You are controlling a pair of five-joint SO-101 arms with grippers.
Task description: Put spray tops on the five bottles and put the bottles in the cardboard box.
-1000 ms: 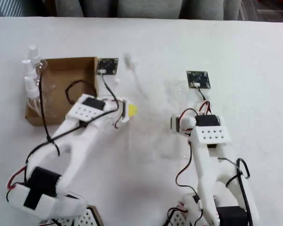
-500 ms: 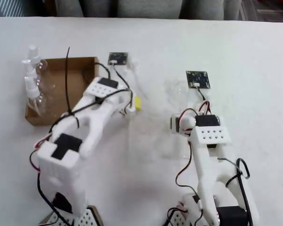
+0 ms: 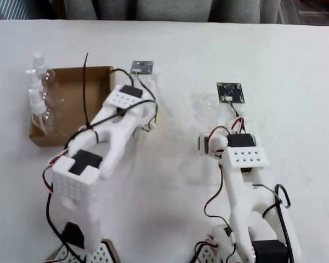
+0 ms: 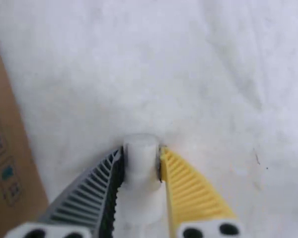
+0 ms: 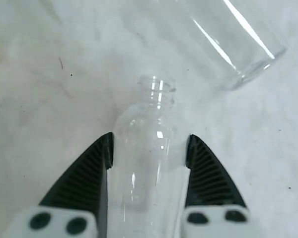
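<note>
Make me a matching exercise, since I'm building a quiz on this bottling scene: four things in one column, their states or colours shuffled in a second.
Things:
1. spray top
2. uncapped bottle
3. second clear bottle
4. cardboard box

States:
A. brown, open on top
B. clamped in the right gripper
C. clamped in the left gripper
D. lying loose on the table

Pairs: 1-C, 2-B, 3-D, 4-A

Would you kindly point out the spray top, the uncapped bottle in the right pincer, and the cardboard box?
spray top point(image 4: 139, 163), left wrist view, its white body.
uncapped bottle point(image 5: 149, 136), right wrist view, its clear shoulder below the neck.
cardboard box point(image 3: 68, 101), high view, bare floor inside.
</note>
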